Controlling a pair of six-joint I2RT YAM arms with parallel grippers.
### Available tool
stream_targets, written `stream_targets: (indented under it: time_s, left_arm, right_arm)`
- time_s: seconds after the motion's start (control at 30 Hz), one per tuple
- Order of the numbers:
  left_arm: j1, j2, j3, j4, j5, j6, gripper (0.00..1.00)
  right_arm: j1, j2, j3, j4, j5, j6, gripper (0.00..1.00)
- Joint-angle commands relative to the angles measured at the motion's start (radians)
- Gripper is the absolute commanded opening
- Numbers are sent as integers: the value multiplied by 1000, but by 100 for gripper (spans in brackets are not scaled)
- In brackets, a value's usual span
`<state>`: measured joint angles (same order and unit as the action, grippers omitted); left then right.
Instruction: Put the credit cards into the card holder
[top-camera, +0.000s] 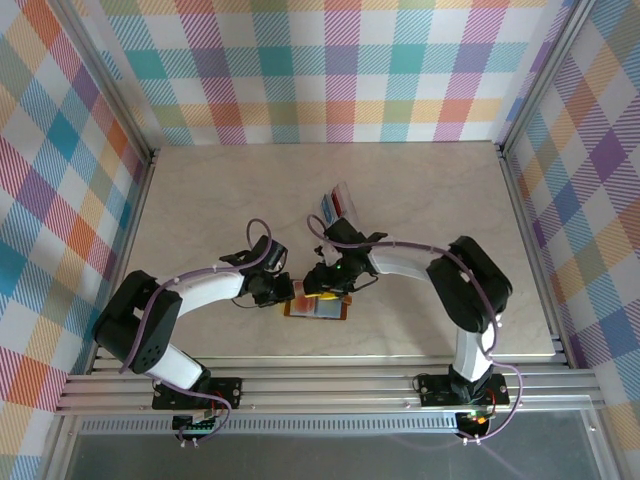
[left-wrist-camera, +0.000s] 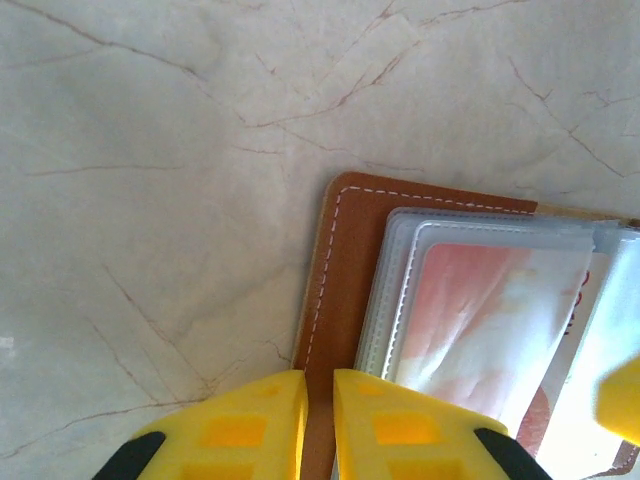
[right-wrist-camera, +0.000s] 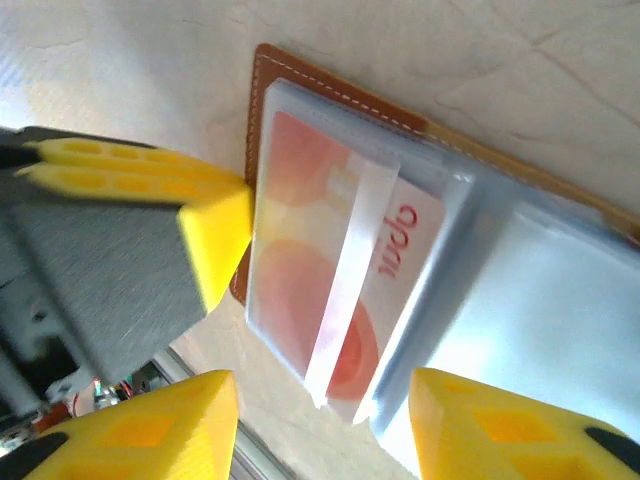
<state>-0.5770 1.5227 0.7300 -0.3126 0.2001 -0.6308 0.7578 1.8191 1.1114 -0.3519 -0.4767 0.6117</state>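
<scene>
Surface: the pale marbled top (top-camera: 200, 200) is lying under both my arms, with plaid walls (top-camera: 330, 70) around it.
Card holder: the brown card holder (left-wrist-camera: 335, 260) is lying open near the front middle, between my grippers.
Left gripper: my left gripper (left-wrist-camera: 320, 385) is pinching its leather edge.
Right gripper: my right gripper (right-wrist-camera: 320, 400) is hovering, fingers spread, over a red card (right-wrist-camera: 320, 280) sitting in a clear pocket (right-wrist-camera: 300, 330).
Other cards: more credit cards (top-camera: 338, 206) are lying farther back.

From above, the left gripper (top-camera: 283, 292) and right gripper (top-camera: 322, 287) cover part of the open brown leather card holder (top-camera: 320, 311); the small stack of coloured plastic cards (top-camera: 338, 206) beyond is too small to count. The left wrist view cuts the holder off at right and bottom.
</scene>
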Motion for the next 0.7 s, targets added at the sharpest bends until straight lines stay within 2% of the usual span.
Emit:
stream_targets:
  time_s: [0.0, 0.07, 0.17, 0.27, 0.43, 0.5, 0.57, 0.67]
  left_arm:
    - [-12, 5, -31, -74, -3, -16, 17]
    - [-12, 8, -30, -72, -1, -17, 17]
    - [-12, -1, -35, -71, 2, -16, 17]
    - [-12, -5, -35, -70, 2, -14, 17]
    - [-12, 2, -33, -68, 8, -15, 17]
    - [-12, 2, -35, -68, 8, -15, 17]
    - [-12, 2, -38, -68, 7, -14, 17]
    - [-12, 5, -43, -60, 8, -14, 17]
  right_arm:
    - [4, -98, -21, -128, 103, -53, 51]
    - [15, -142, -16, -197, 185, -72, 51]
    - [40, -192, -21, -274, 350, -78, 57]
    - [85, -177, -21, -322, 523, -62, 67]
    - [135, -109, -19, -315, 651, -33, 69]
    - [145, -86, -21, -301, 662, -24, 66]
    - [150, -72, -25, -303, 685, -16, 59]
    - [151, -90, -39, -306, 712, -10, 35]
